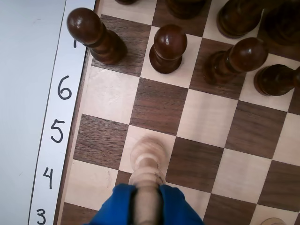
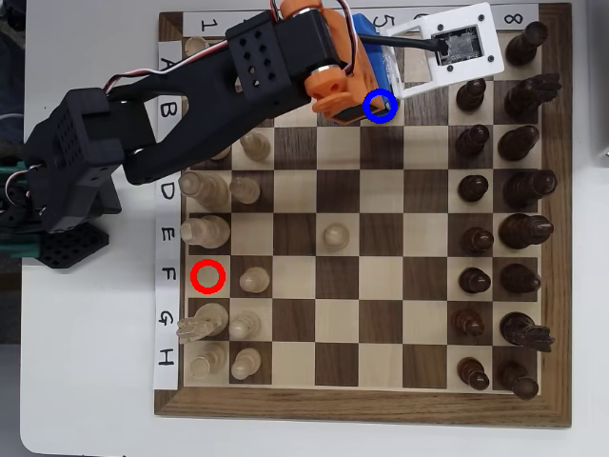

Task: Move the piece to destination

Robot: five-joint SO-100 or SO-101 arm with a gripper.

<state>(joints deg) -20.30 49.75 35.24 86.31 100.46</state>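
Note:
In the wrist view my gripper (image 1: 146,199), with blue-padded fingers (image 1: 117,206), is shut on the light tan piece (image 1: 147,157). The piece's lower end is over a pale square in the second column from the board's left edge, about level with the label 5. I cannot tell whether it touches the board. In the overhead view the arm (image 2: 285,67) reaches over the board's top edge and hides the piece. The blue ring (image 2: 381,119) lies just under the gripper's tip there. No ring shows in the wrist view.
Several dark brown pieces (image 1: 168,47) stand two rows ahead in the wrist view. A white number strip (image 1: 58,122) runs along the board's left edge. In the overhead view, pale pieces (image 2: 249,190) stand left, dark pieces (image 2: 519,228) right, a lone pale pawn (image 2: 335,234) mid-board, a red ring (image 2: 193,276) lower left.

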